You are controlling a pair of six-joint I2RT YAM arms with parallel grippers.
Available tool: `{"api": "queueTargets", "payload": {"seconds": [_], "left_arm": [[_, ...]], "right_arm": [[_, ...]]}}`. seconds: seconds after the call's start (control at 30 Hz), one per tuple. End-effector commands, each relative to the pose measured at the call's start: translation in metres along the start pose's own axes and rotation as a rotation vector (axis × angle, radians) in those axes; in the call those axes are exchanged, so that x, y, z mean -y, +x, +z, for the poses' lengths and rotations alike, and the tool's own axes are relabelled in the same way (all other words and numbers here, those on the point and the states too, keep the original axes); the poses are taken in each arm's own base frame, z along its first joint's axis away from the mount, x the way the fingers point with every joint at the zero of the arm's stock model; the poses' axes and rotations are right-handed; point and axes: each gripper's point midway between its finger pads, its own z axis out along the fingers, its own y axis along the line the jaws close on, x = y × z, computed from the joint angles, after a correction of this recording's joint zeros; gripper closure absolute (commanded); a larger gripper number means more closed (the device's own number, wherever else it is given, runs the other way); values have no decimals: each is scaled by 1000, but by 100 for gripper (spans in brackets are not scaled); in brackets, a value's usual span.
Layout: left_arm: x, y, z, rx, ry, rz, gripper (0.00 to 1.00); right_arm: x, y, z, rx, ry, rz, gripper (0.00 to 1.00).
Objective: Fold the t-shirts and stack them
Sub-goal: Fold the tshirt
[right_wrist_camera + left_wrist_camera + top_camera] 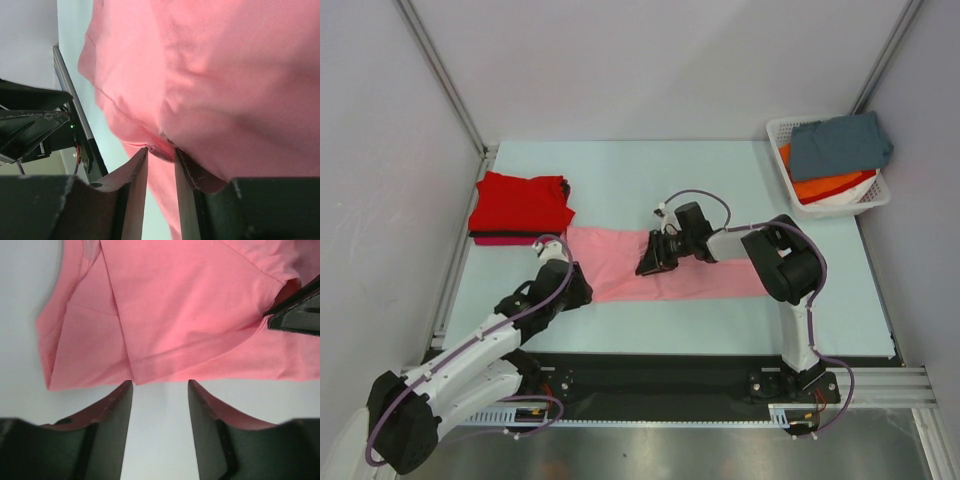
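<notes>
A light pink t-shirt (665,272) lies folded into a long strip across the middle of the table. My left gripper (582,292) is open at the strip's left end, its tips (160,382) at the near hem of the pink t-shirt (190,315), with nothing between them. My right gripper (651,264) sits over the middle of the strip, and its jaws (161,150) are opening around a small fold of the pink t-shirt (225,75). A folded red t-shirt (521,204) lies on a black one, with a magenta one (506,240) beneath, at the back left.
A white slotted basket (781,130) at the back right holds a slate grey-blue t-shirt (840,143) on top of an orange one (825,186). Grey walls stand close on both sides. A black rail (660,375) runs along the near table edge.
</notes>
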Motion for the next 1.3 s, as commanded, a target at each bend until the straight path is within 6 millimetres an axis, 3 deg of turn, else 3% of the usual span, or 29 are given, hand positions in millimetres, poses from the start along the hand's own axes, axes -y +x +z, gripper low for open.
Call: {"api": "queueTargets", "payload": {"seconds": [0.0, 0.1, 0.37, 0.47, 0.53, 0.63, 0.77, 0.97, 1.0, 1.07, 1.1, 1.17, 1.23, 1.27], "left_arm": [[-1, -1, 1, 7, -16, -5, 44], [2, -11, 3, 26, -29, -3, 41], [38, -50, 17, 84, 14, -3, 41], [52, -55, 24, 86, 54, -15, 42], [56, -57, 29, 87, 57, -24, 42], [47, -60, 30, 110, 9, -44, 42], [19, -70, 26, 181, -109, -97, 40], [-18, -79, 27, 214, -150, -226, 39], [-21, -80, 26, 220, -153, -238, 39], [-32, -78, 25, 232, -176, -268, 39], [-33, -81, 22, 249, -169, -293, 39], [-41, -76, 21, 255, -181, -322, 38], [-46, -70, 20, 253, -177, -343, 38], [-49, -67, 19, 248, -179, -349, 38]], "right_arm": [[-17, -10, -10, 42, -33, -75, 66], [-24, -9, -15, 50, -42, -115, 66], [-51, -7, -38, 107, -93, -226, 64], [-55, -11, -43, 130, -82, -235, 63], [-46, -15, -45, 146, -23, -221, 63], [-39, -24, -55, 201, 42, -218, 64], [-34, -36, -74, 294, 102, -192, 64], [-32, -53, -101, 420, 120, -171, 63], [-28, -53, -101, 412, 144, -160, 61], [-39, -71, -97, 403, 148, -189, 59], [-34, -68, -91, 359, 184, -175, 57], [-43, -87, -77, 330, 208, -250, 55], [-43, -92, -67, 289, 213, -280, 43], [-42, -106, -58, 279, 197, -294, 36]]}}
